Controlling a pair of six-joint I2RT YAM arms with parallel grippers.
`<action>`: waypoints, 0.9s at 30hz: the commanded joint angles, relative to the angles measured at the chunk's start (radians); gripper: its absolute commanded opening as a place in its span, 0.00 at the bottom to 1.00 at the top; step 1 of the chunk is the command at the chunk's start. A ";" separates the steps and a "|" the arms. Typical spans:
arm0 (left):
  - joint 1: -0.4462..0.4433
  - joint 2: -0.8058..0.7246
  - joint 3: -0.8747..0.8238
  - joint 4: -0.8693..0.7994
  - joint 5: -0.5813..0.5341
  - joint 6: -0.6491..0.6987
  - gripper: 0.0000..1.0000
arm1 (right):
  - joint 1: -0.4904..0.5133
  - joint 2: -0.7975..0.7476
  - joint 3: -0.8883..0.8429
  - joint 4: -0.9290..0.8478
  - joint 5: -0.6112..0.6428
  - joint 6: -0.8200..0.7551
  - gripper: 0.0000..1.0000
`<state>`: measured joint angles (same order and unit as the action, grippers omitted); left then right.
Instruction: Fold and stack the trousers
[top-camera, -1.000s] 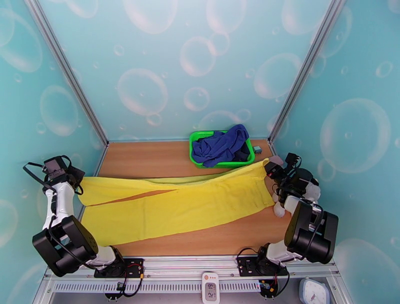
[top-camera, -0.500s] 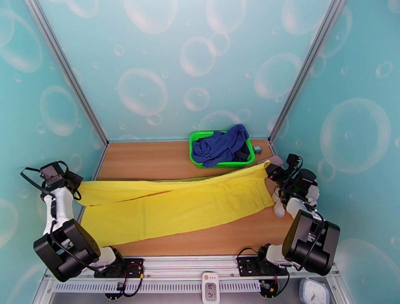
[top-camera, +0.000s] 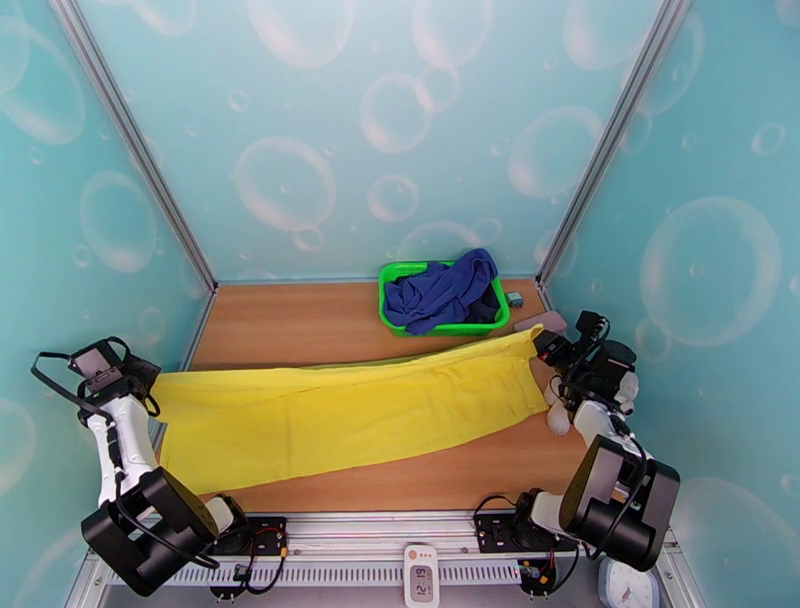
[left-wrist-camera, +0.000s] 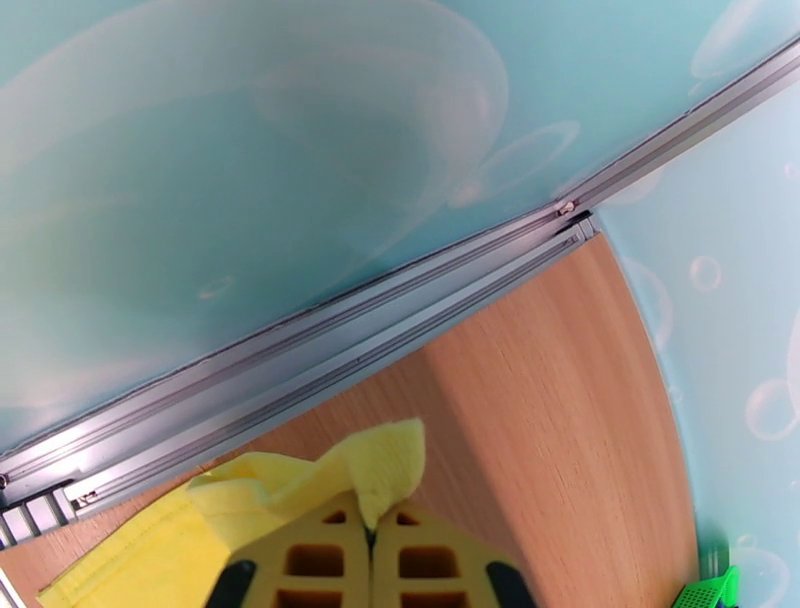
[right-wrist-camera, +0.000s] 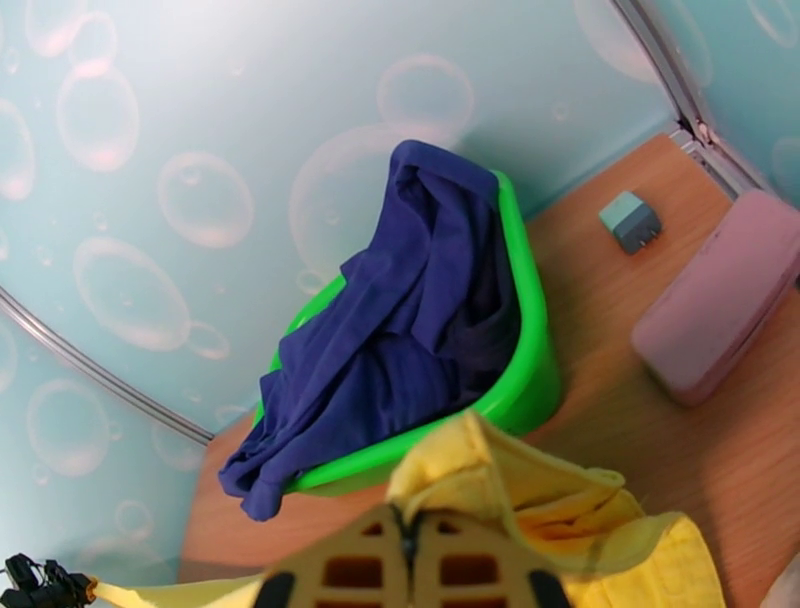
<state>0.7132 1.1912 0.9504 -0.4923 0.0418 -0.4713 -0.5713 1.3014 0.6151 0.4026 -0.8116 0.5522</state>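
Note:
The bright yellow trousers (top-camera: 340, 415) are stretched across the table between both arms, folded lengthwise into one long band. My left gripper (top-camera: 150, 385) is shut on their left end near the left wall. In the left wrist view a yellow corner (left-wrist-camera: 385, 465) sticks up from between the closed fingers (left-wrist-camera: 320, 560). My right gripper (top-camera: 540, 345) is shut on the right end beside the basket. The right wrist view has bunched yellow cloth (right-wrist-camera: 520, 500) pinched between the closed fingers (right-wrist-camera: 350, 570).
A green basket (top-camera: 497, 322) with dark blue clothing (top-camera: 440, 290) stands at the back right. A pink case (right-wrist-camera: 720, 295) and a small grey block (right-wrist-camera: 630, 220) lie by the right wall. A white object (top-camera: 556, 415) rests near the right arm.
Both arms have drawn the trouser legs together. The two separate legs seen earlier now lie together as one band, and the left gripper has moved nearer and further left.

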 joint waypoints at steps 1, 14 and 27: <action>0.013 -0.047 -0.057 0.045 0.005 -0.005 0.00 | -0.026 -0.012 -0.025 0.006 0.020 -0.027 0.00; 0.114 -0.176 -0.257 0.082 0.257 -0.095 0.00 | -0.053 -0.074 -0.094 0.033 0.043 -0.015 0.03; 0.174 -0.359 -0.335 0.065 0.255 -0.165 0.03 | -0.109 -0.314 -0.225 0.051 0.210 0.028 0.18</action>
<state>0.8650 0.8806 0.6403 -0.4282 0.3172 -0.6075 -0.6552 1.0233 0.3977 0.4072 -0.6785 0.5621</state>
